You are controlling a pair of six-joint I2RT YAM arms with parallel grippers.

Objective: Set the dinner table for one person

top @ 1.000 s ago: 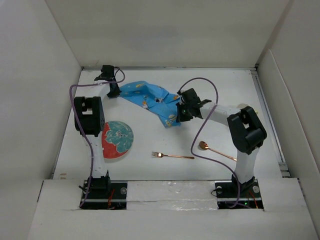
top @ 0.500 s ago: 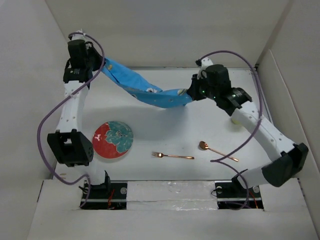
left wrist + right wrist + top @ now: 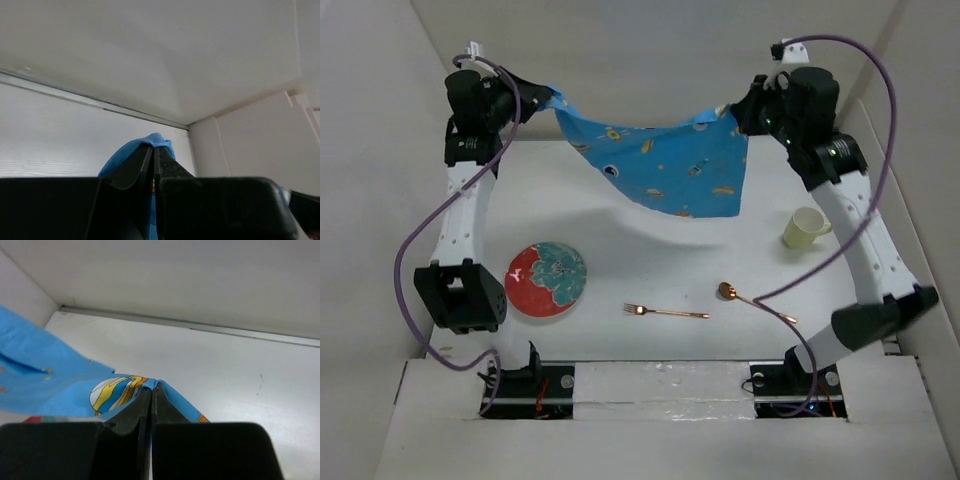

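A blue patterned cloth placemat (image 3: 665, 165) hangs spread in the air above the far part of the white dinner table (image 3: 650, 260). My left gripper (image 3: 545, 98) is shut on its left corner (image 3: 152, 142); my right gripper (image 3: 732, 112) is shut on its right corner (image 3: 150, 385). Both arms are raised high. On the table lie a red and teal plate (image 3: 546, 279) at the left, a copper fork (image 3: 665, 311) near the front middle, a copper spoon (image 3: 755, 301) to its right, and a pale yellow cup (image 3: 805, 227) at the right.
White walls enclose the table on the left, back and right. A purple cable loops from each arm. The arm bases (image 3: 660, 385) stand at the near edge.
Both grippers have lifted the placemat off the table and pulled apart, the left going up, the right up and right. The crumpled cloth now hangs spread. The cup has come into view.
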